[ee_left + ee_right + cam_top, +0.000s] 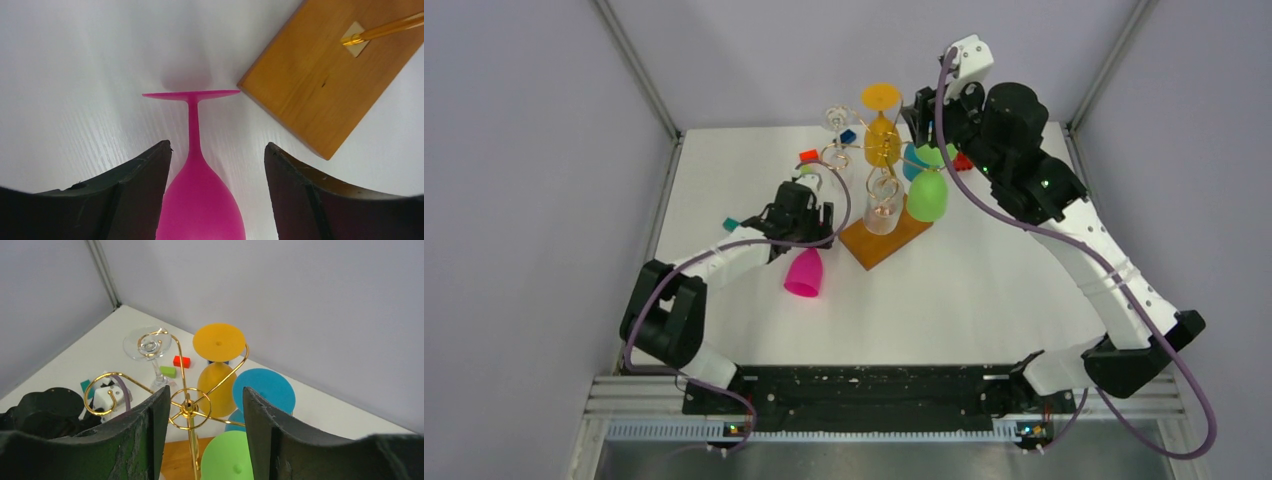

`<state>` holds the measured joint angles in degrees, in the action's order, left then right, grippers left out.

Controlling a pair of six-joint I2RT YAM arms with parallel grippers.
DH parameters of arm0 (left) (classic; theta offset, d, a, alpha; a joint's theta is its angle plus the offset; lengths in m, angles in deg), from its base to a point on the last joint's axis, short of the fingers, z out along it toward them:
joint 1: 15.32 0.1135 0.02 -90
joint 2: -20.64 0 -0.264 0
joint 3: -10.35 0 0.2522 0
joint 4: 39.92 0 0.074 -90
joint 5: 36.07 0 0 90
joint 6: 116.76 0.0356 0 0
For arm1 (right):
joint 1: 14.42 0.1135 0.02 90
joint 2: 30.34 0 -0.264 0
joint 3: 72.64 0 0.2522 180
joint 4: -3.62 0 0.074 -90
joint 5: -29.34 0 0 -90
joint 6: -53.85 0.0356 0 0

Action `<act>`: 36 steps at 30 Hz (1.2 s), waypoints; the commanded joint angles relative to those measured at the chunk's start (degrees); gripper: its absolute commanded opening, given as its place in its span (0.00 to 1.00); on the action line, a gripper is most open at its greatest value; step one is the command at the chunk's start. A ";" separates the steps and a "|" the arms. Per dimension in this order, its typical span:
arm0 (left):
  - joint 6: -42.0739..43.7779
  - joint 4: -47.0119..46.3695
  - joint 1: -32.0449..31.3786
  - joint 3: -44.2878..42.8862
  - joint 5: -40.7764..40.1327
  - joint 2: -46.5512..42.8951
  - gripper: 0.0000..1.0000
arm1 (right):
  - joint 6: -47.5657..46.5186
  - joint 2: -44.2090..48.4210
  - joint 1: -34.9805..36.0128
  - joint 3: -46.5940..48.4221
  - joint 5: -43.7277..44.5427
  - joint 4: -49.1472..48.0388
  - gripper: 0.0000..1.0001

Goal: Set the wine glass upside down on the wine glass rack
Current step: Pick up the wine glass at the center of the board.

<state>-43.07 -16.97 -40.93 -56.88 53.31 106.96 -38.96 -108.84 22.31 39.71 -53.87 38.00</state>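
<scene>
Left wrist view looks down on the pink wine glass (199,210), which lies on its side on the white table (75,75). Its bowl is close to the camera, and its stem runs away to a foot seen edge-on, just beside a corner of the rack's wooden base (325,80). The left gripper (217,145) has its jaws spread wide on either side of the bowl. There is a clear gap on the right side, and whether the left finger (135,185) touches the glass I cannot tell. Seen from the top external camera, the same glass (804,273) rests near the left gripper (802,218), a little apart from the wine glass rack (886,240), which stands mid-table. On the rack's gold wire arms 5 glasses hang foot-up: a yellow glass (219,341), a blue glass (263,385), a green glass (225,457) and two clear glasses (148,343). The right gripper (205,390) hovers above the top of the rack with its jaws apart and nothing between them but air, and the wire hub (189,407) shows in the gap below. A red block (181,361) and a green block (168,371) lie on the table beyond the rack, and a teal block (731,222) sits beside the left arm.
</scene>
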 commanded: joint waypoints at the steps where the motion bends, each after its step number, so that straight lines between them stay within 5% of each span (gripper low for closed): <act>1: -0.42 5.11 -0.60 -4.00 -3.84 3.81 0.73 | -0.98 1.93 0.45 -0.54 1.53 -1.74 0.55; 15: 1.02 4.22 -2.90 -5.46 -9.87 11.79 0.56 | -1.41 2.35 0.44 -1.64 1.94 -1.99 0.55; 22: 1.54 4.89 -3.47 -4.91 -10.95 10.86 0.22 | -1.43 2.38 0.45 -1.86 1.71 -2.17 0.55; 26: 1.26 5.57 -3.45 -2.90 -10.54 7.47 0.00 | -1.24 2.42 0.45 -2.08 1.49 -2.70 0.54; 36: -3.92 5.75 -3.46 8.20 -10.19 -19.01 0.00 | -5.45 7.06 0.45 -7.86 -3.15 -9.35 0.56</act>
<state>-43.82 -9.23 -44.21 -52.75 43.80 101.28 -41.10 -106.94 22.33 35.07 -53.61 35.36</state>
